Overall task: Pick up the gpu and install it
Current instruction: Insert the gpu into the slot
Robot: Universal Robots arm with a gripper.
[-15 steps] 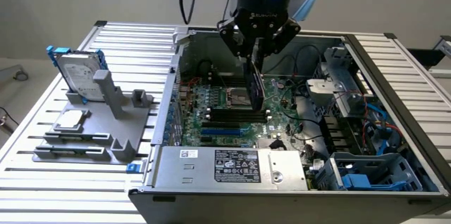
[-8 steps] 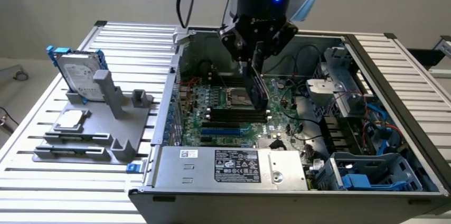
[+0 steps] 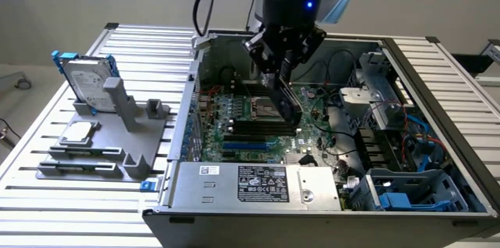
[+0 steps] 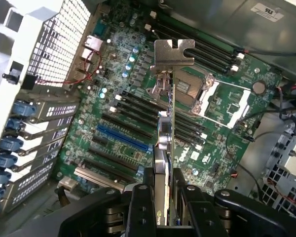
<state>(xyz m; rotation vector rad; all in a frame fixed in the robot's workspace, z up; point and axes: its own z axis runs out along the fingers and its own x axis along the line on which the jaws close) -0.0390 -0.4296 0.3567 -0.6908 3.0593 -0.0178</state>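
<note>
My gripper [image 3: 283,64] hangs inside the open computer case [image 3: 187,84], shut on the gpu [image 3: 287,104]. The card hangs edge-down, a little above the motherboard [image 3: 230,113], over the socket and the black memory slots. In the wrist view the gpu [image 4: 166,133] is seen edge-on between my fingers [image 4: 140,200], with its silver end bracket [image 4: 173,52] at the far end. My gripper [image 4: 164,195] clamps the card from both sides. A blue expansion slot [image 4: 123,139] and several black slots lie beside the card, apart from it.
A silver hard drive in a blue frame [image 3: 88,81] stands on a grey fixture [image 3: 117,137] at the exterior view's left. The power supply [image 3: 258,183] sits at the case front. Cables and a drive cage [image 3: 375,102] fill the exterior view's right. Blue bracket clips [image 4: 12,148] line the case wall.
</note>
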